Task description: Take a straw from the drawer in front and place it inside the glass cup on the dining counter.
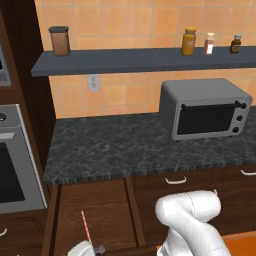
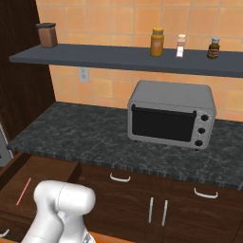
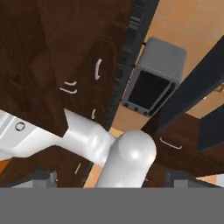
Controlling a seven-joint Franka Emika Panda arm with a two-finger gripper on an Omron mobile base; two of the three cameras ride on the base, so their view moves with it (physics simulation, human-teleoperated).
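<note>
The straw (image 1: 86, 225) lay flat at the bottom of the left base view, far end pointing slightly left. Around it gaped the open drawer (image 1: 92, 210) under the black counter (image 1: 150, 145). Whether the pincer stood wide, I couldn't tell.

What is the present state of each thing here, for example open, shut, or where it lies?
drawer, pulled open.
straw, lying inside the drawer.
toaster oven, door shut.
cabinet doors, shut.
jar, lid on.
</note>
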